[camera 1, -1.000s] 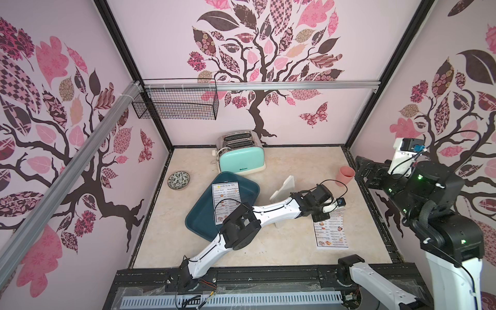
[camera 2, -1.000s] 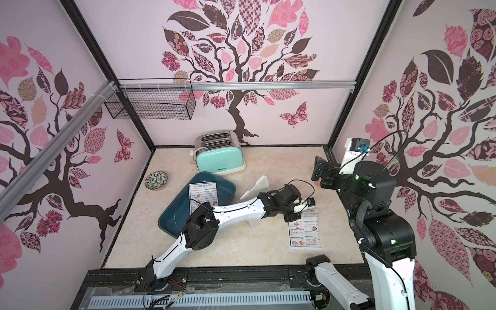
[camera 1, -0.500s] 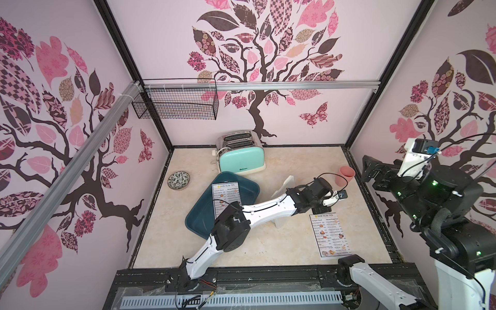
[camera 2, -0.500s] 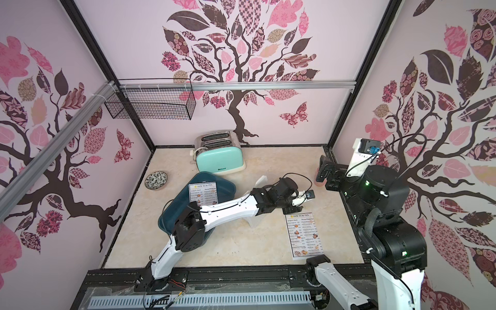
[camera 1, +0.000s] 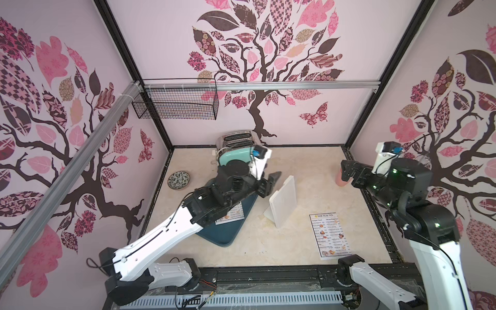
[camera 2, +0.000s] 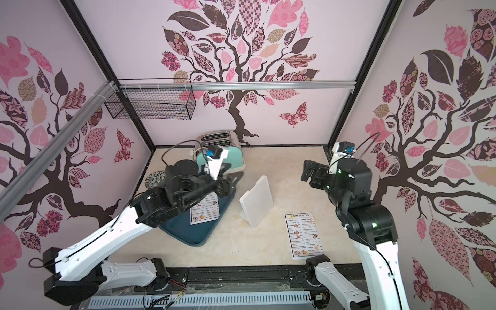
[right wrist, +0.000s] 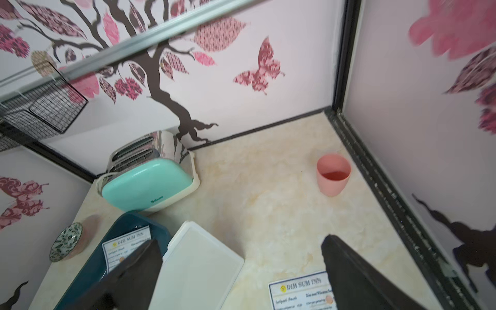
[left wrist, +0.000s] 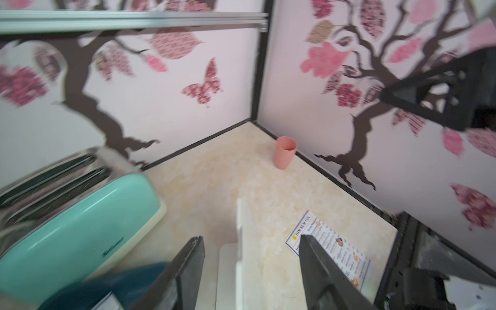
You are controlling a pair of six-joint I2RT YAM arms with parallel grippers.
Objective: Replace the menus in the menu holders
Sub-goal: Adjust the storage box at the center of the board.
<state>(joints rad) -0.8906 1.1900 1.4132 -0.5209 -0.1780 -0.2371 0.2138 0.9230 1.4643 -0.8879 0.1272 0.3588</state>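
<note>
1. Moved: L arm has pulled back from over table menu (camera 1: 329,235) to above tray (camera 2: 188,232). That sheet now lies uncovered and flat, near front-R of tabletop.
2. L gripper (left wrist: 251,239): fingers partly apart, holding nothing, raised high above tabletop.
3. R gripper (right wrist: 240,241): fingers wide, empty, raised near R wall, well apart from both sheets.
4. Menu stand: upright, slanted, mid-table btwn tray and table menu. Face looks blank, no sheet seen in it.
5. Tray menu (camera 2: 205,209): flat in tray, partly hidden under L arm.
6. Risks:
   - Stand looks light, so a brush from L fingers could tip or slide it.
   - Thin sheet flat on hard top gives no edge to pinch, so slip or crease is likely.
   - Sheet fed in crooked could jam at slot & buckle.
</note>
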